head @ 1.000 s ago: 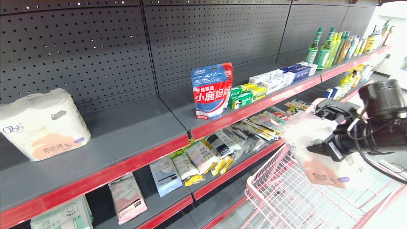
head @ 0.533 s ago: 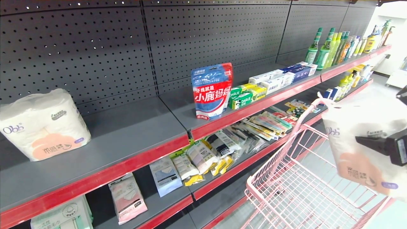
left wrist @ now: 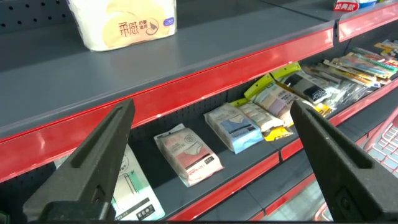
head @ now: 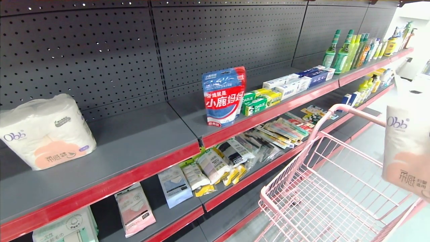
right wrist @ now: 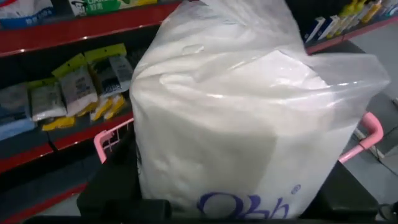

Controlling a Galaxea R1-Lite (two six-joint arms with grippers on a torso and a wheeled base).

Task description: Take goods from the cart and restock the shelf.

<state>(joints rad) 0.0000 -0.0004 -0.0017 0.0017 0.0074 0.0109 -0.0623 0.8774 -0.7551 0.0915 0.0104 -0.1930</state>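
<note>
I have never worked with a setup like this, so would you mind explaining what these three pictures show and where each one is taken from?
This is a two-armed robot on wheels, restocking a shop. The wide picture comes from a camera on its head, looking at the shelf and the pink cart. The other two come from cameras on its wrists. The left gripper is open and empty, facing the lower shelves. The right gripper is clamped on a pack of paper rolls, held above the cart. A matching pack stands on the shelf, with a red and blue pouch and toothpaste boxes farther right.
</note>
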